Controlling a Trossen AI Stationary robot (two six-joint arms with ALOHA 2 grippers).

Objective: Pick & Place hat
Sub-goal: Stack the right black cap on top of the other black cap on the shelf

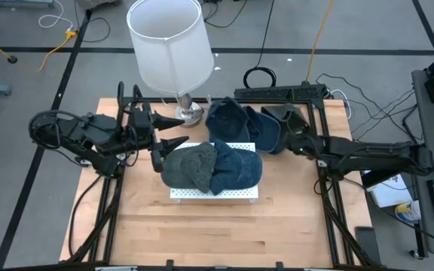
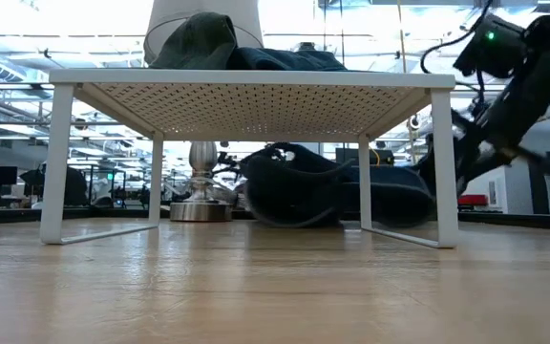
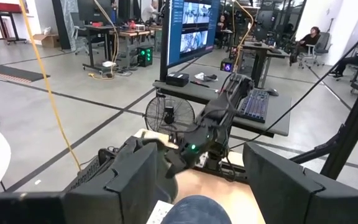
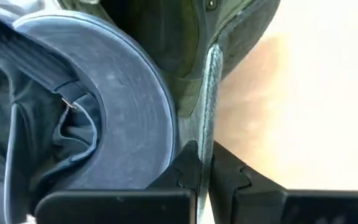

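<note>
Right fingers point(image 4: 204, 167) pinch the green hat's brim point(image 4: 211, 93) beside the blue hat point(image 4: 114, 93).

Two hats point(image 1: 211, 167) are set side by side on a small rack point(image 1: 215, 193) at the table's point(image 1: 202, 233) centre. At twelve o'clock from the rack, more hats point(image 1: 249, 124) are piled on the tabletop. A lamp point(image 1: 170, 47) is placed at eleven o'clock.

Two caps point(image 1: 211, 167) on rack, others point(image 1: 247, 124) seemingly behind
</note>
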